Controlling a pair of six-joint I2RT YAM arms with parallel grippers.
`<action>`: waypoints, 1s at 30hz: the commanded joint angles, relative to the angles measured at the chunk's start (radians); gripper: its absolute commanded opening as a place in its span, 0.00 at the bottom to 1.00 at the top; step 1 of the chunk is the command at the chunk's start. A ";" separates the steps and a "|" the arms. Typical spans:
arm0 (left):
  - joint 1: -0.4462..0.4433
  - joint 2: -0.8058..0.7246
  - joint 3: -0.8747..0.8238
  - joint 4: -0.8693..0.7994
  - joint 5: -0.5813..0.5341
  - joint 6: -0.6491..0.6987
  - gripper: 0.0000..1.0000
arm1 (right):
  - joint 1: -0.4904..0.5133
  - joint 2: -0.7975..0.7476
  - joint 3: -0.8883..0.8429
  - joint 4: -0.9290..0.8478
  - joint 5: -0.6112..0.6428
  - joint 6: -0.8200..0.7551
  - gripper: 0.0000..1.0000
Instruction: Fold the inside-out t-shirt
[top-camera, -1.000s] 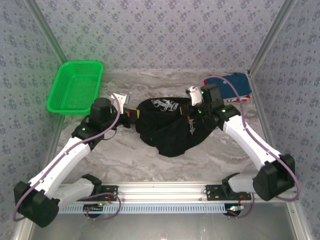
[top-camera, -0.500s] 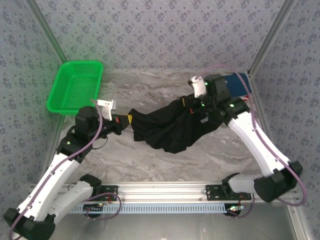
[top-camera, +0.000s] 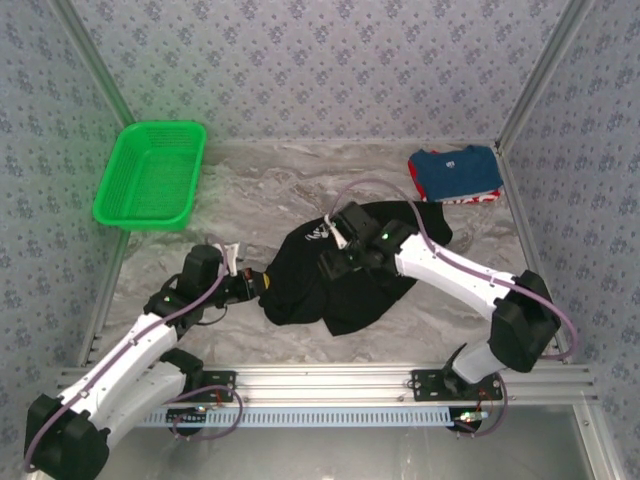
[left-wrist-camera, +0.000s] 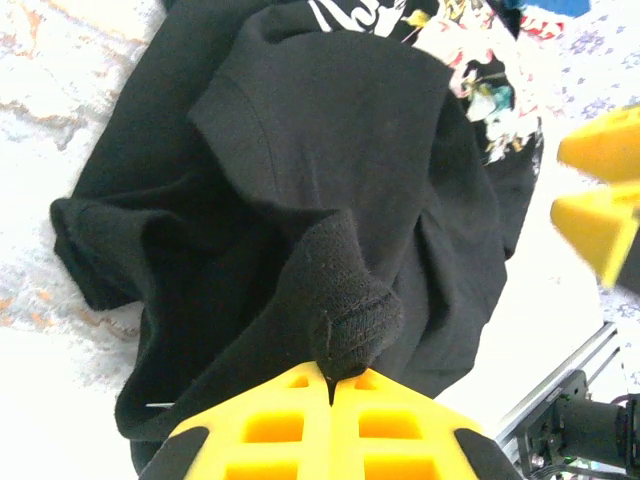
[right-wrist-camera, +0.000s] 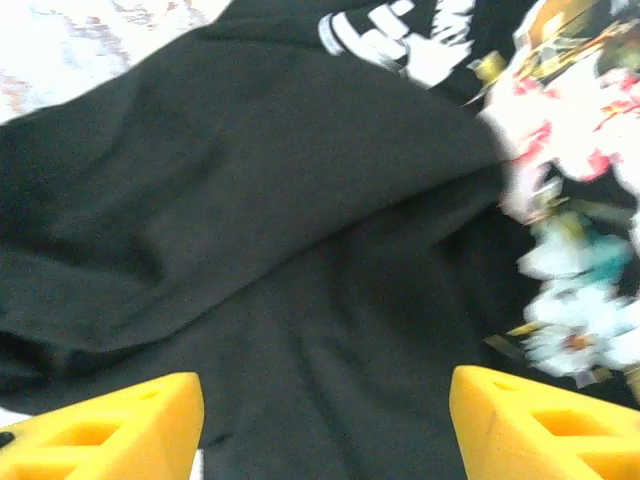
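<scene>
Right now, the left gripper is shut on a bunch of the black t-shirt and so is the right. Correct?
No. The right gripper is open: the right wrist view shows its fingers wide apart over the black t-shirt, holding nothing. The left gripper is indeed shut on a bunch of it.

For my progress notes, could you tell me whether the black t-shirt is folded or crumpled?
Crumpled: the black t-shirt lies in a wrinkled heap, one bunched part pinched in the left tool.

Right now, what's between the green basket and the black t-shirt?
Just bare marbled tabletop, seen in the top view, between the green basket and the t-shirt.
</scene>
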 joint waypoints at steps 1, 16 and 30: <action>-0.006 -0.011 0.014 0.034 0.023 0.007 0.00 | 0.060 0.020 -0.073 0.117 0.045 0.211 0.69; -0.007 -0.019 0.052 -0.170 -0.125 0.069 0.00 | 0.053 -0.091 -0.222 -0.032 0.186 0.222 0.00; -0.379 0.138 0.167 -0.061 -0.438 0.337 0.67 | -0.021 -0.329 -0.449 0.080 0.011 0.264 0.00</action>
